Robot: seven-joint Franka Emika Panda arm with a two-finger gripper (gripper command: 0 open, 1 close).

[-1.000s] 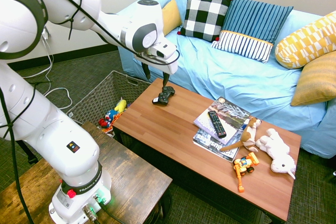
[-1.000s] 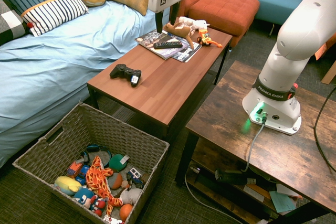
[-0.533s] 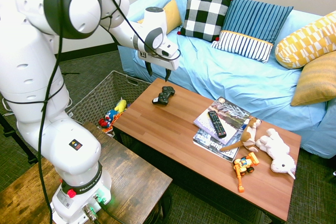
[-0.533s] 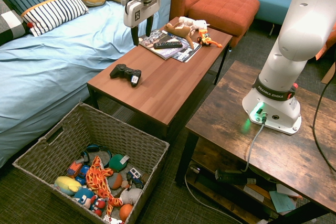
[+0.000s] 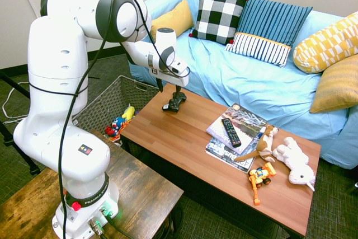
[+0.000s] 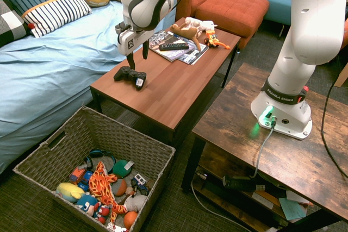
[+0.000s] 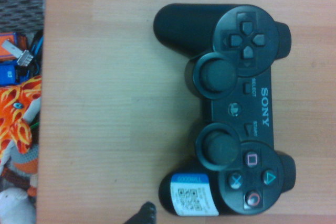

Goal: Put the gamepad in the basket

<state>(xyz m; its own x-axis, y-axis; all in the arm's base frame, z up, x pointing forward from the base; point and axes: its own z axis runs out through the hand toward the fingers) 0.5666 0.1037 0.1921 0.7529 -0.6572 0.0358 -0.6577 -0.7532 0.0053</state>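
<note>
The black gamepad [image 5: 175,102] [image 6: 130,75] lies flat on the wooden coffee table [image 5: 190,138] [image 6: 168,88], near the end beside the basket. My gripper [image 5: 170,87] [image 6: 137,57] hangs just above it, pointing down, open, with nothing between its fingers. In the wrist view the gamepad [image 7: 231,119] fills the middle, showing both sticks, the buttons and a white sticker on one handle. The basket [image 5: 100,104] [image 6: 103,129], a large grey-brown woven one, stands on the floor past that table end and holds several toys.
A long black remote [image 5: 230,131] [image 6: 174,46] rests on magazines mid-table. Plush animals [image 5: 293,160] and an orange toy vehicle [image 5: 260,177] sit at the far end. The blue sofa [image 5: 251,82] runs along one side, a dark wooden side table [image 6: 272,150] along the other.
The arm has moved a short way across and come down over the gamepad. The gripper stayed open. The gamepad has not moved.
</note>
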